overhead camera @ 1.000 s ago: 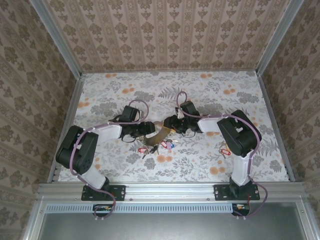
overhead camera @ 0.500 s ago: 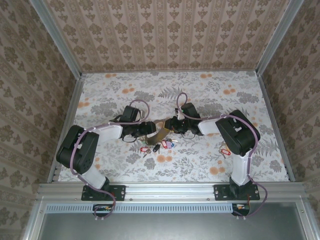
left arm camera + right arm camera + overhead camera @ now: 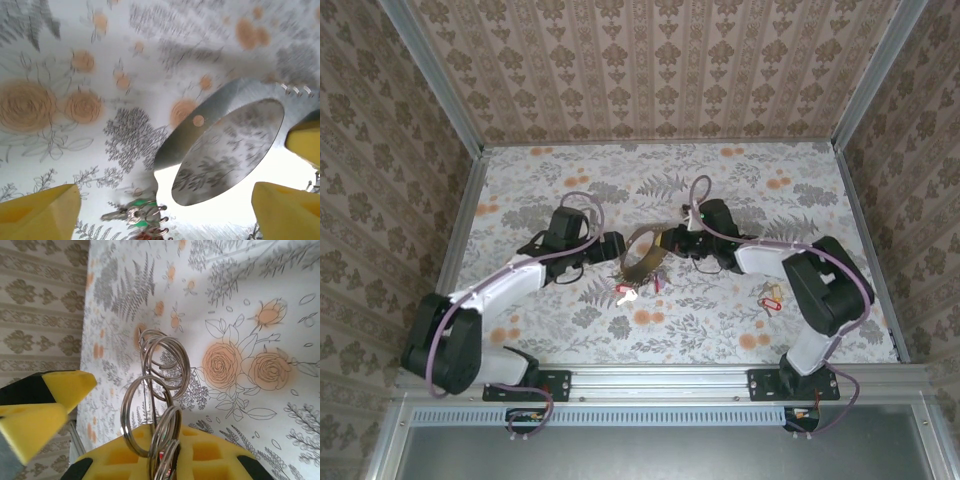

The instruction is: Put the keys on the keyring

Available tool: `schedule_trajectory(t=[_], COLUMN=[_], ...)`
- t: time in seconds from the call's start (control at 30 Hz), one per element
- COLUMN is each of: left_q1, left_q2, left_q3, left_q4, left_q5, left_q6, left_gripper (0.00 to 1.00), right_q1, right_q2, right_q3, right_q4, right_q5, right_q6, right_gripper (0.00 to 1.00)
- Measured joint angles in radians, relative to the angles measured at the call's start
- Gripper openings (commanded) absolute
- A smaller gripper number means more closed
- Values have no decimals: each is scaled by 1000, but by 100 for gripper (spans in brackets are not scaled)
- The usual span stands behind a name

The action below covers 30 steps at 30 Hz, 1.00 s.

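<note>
Above a floral-printed table (image 3: 770,200), a large, thin, tan round hoop, the keyring (image 3: 642,258), hangs at centre frame between two black robot grippers. From above it appears as a narrow oval, its long axis running from lower left to upper right. The left gripper (image 3: 610,252) is spread wide, its yellow fingertips (image 3: 42,212) standing apart on either side of the hoop's flat grey band without touching it. The right gripper (image 3: 672,242) holds the hoop's upper-right end. Its yellow fingers (image 3: 45,410) are close together, with small silvery split rings (image 3: 162,365) upright against the lower pad; whether they are pinched cannot be told. Small colour-headed metal keys (image 3: 625,293) hang from the hoop's lower edge, and a separate red-headed key (image 3: 770,298) lies well apart at lower right.
</note>
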Motion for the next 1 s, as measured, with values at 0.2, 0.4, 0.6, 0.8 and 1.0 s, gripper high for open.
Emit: schedule_trajectory(t=[0.2,0.4,0.6,0.8,1.0], left_q1=[118,155,155,140,102], left_q2=[-85,-64,1,60,97], left_q3=[13,122,238,280,319], left_q4=[57,124,204,245,256], left_q5=[129,330,493,609,702], left_q6=[-5,-35,-63,-76,-72], left_gripper=[96,95,88,80,63], right_q1=[-91,-143,-147,-147,-147], right_q2=[-167,-301,-344,-344,-344], right_q3=[-74,-74,-35,-16,-5], right_q4=[149,249,259,259,265], right_q5=[-54,-119,-198,-234,-239], right_q6=[58,88,96,106,107], right_gripper=[0,0,0,0,0])
